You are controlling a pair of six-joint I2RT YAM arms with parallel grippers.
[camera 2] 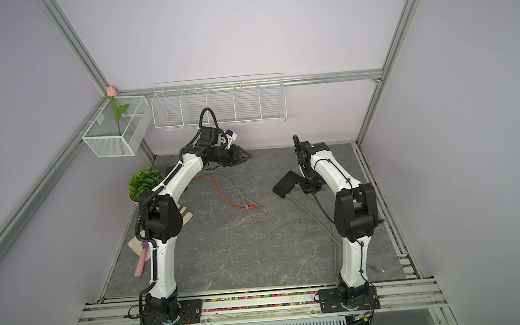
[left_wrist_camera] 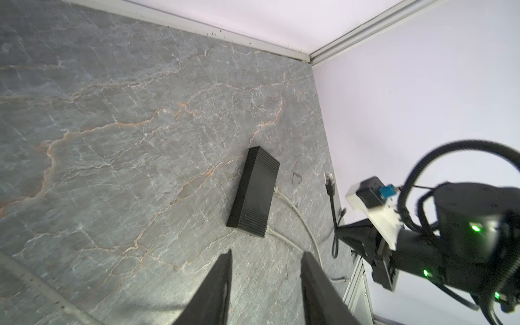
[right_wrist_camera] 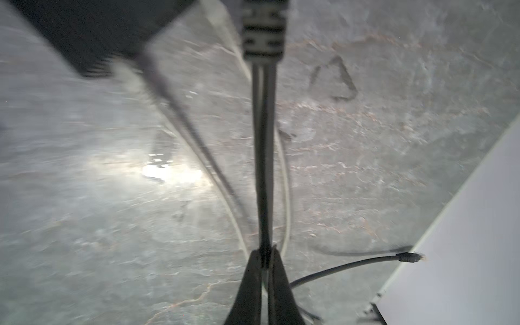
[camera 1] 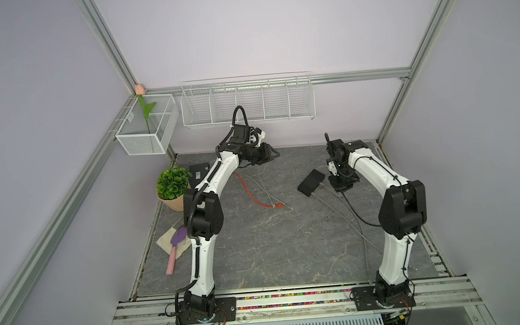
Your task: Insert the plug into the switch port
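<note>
The switch (camera 1: 311,182) is a flat black box lying on the grey stone table, seen in both top views (camera 2: 288,183) and in the left wrist view (left_wrist_camera: 253,194). Two grey cables (left_wrist_camera: 295,213) are plugged into its side. My right gripper (right_wrist_camera: 264,250) is shut on a black cable well behind its plug (right_wrist_camera: 263,31). The plug (left_wrist_camera: 328,180) stands beside the switch's cable side, apart from it. In a top view the right gripper (camera 1: 343,186) hangs low just right of the switch. My left gripper (camera 1: 275,154) is open and holds nothing, raised at the back centre (left_wrist_camera: 268,253).
An orange cable (camera 1: 251,194) ends mid-table. Grey cables (camera 1: 335,208) trail toward the right arm's base. Another loose black cable end (right_wrist_camera: 408,256) lies near the right wall. A potted plant (camera 1: 173,185), a pink-handled trowel (camera 1: 176,249) and wire baskets (camera 1: 247,100) stand at the left and back.
</note>
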